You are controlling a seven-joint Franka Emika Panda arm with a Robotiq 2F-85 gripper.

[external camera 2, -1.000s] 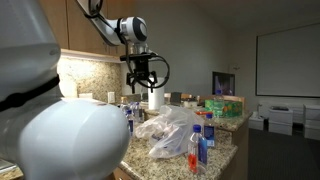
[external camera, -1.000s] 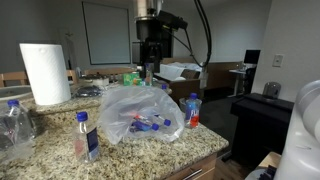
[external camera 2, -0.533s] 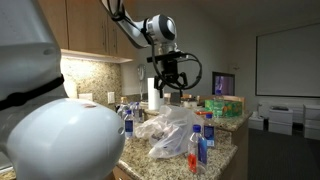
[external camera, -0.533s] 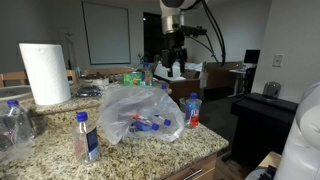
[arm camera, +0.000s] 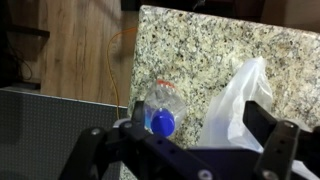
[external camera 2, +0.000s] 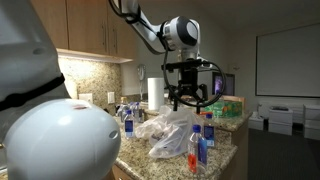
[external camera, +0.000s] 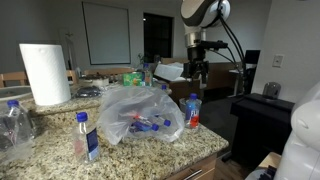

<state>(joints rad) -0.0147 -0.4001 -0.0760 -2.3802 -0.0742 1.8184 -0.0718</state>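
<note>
We found the gripper (external camera: 197, 78) hanging open over the end of the granite counter (external camera: 130, 158), its jaws spread wide with nothing between them. It touched nothing and stood well clear of everything on the stone.

Almost straight beneath it in the wrist view stood the bottle (arm camera: 160, 113). It was upright with its blue cap on, close to the counter's edge. In both exterior views the bottle (external camera: 192, 110) looked red in its lower half and rose just beside the bag (external camera: 140, 112). We could not tell whether the two touched.

The bag, clear plastic and crumpled, lay in a loose heap across the middle of the counter. Small blue and red things showed through it, too blurred for us to name.

On the bag's other side, near the front edge, stood a second bottle (external camera: 86, 137), also upright and blue-capped. A towel roll (external camera: 44, 73) stood on end at the far side of the counter, well apart from the gripper.
</note>
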